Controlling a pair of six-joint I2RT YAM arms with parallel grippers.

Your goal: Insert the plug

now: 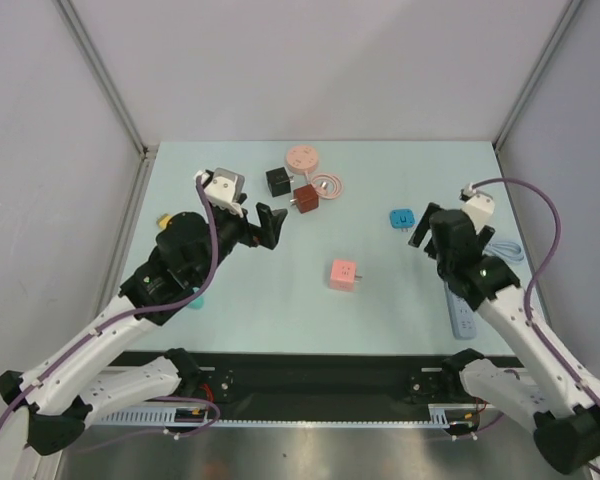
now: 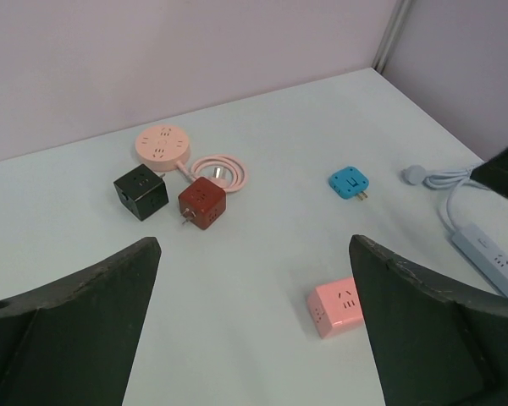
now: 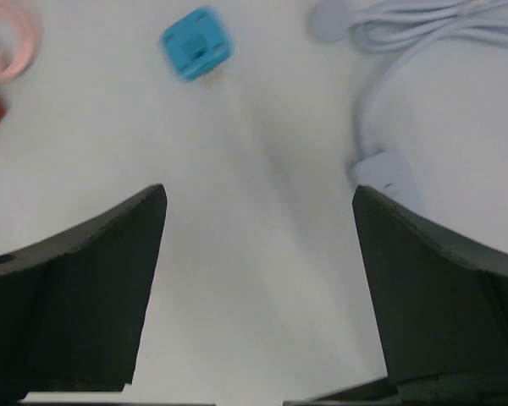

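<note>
While both arms hover above the table (image 1: 280, 310), I note the blue plug (image 1: 401, 218) (image 2: 350, 182) (image 3: 196, 43) lying flat on the right half, just to the far left of the right gripper (image 1: 422, 228) (image 3: 258, 190) and apart from it. It is a small, bright blue, nearly square block with rounded corners and a darker recessed mark on its top face. I can make out no clear long axis. In the left wrist view two short metal pins stick out of one side, pointing roughly near and right, toward the pale blue power strip (image 1: 460, 312) (image 2: 491, 258) (image 3: 385, 173). The strip lies along the right edge, partly under the right arm, with its pale cable (image 1: 505, 248) looped beside it.

The right gripper's fingers are spread wide and hold nothing. The left gripper (image 1: 265, 228) (image 2: 254, 245) is likewise spread wide and empty, over the left centre.

Elsewhere I record a pink cube (image 1: 343, 274) near centre. A black cube (image 1: 278, 181), a dark red cube (image 1: 305, 198) and a round pink socket (image 1: 303, 157) are grouped at the far side.
</note>
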